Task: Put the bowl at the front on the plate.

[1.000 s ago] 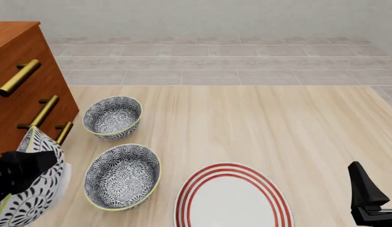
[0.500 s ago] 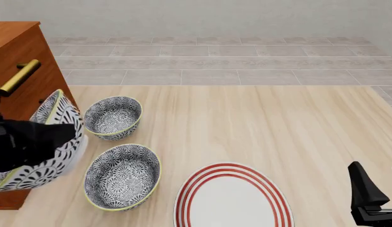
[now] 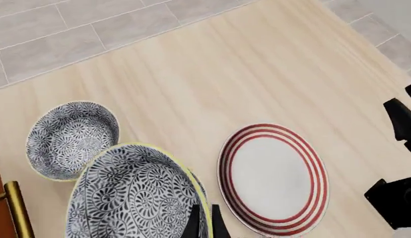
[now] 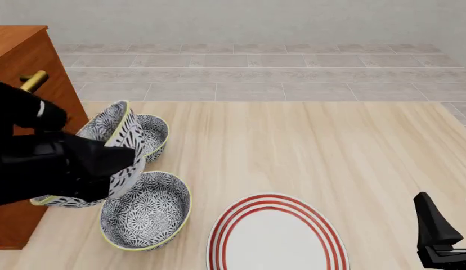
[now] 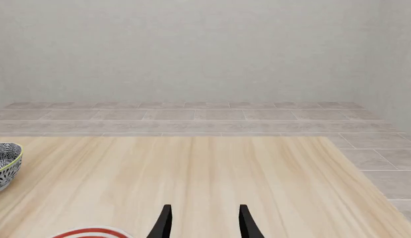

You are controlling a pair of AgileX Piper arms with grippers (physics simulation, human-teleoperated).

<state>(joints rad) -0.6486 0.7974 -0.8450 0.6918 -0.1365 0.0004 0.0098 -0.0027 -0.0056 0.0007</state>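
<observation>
At the far left of the front view we see a wooden cabinet (image 4: pixel 26 62) with brass handles (image 4: pixel 34 80), standing against the left side of the table (image 4: pixel 308 152). Just in front of it, our left tool (image 4: pixel 105 160) comes in from the left, clamped on the rim of the bowl (image 4: pixel 116 126), which it holds lifted off the table and tilted steeply, its opening turned toward the left. In the left wrist view the bowl (image 3: pixel 136 196) fills the lower part of the picture, with the two fingers (image 3: pixel 192 223) pressed close together over its yellow-green rim.

Behind the held bowl, and partly hidden by it, a second patterned bowl (image 4: pixel 152 133) stands upright on the table. Nearer to us, just below the held bowl in the front view, a third patterned bowl (image 4: pixel 147 211) also stands upright on the table.

To the right of that nearer bowl, close beside it but not touching, lies the plate (image 4: pixel 278 236), flat on the table, with nothing on it; its near edge is cut off by the picture.

At the far right, our right tool (image 4: pixel 443 230) hovers low, well apart from the plate and bowls. In the right wrist view its fingers (image 5: pixel 164 223) stand apart, with nothing between them.
</observation>
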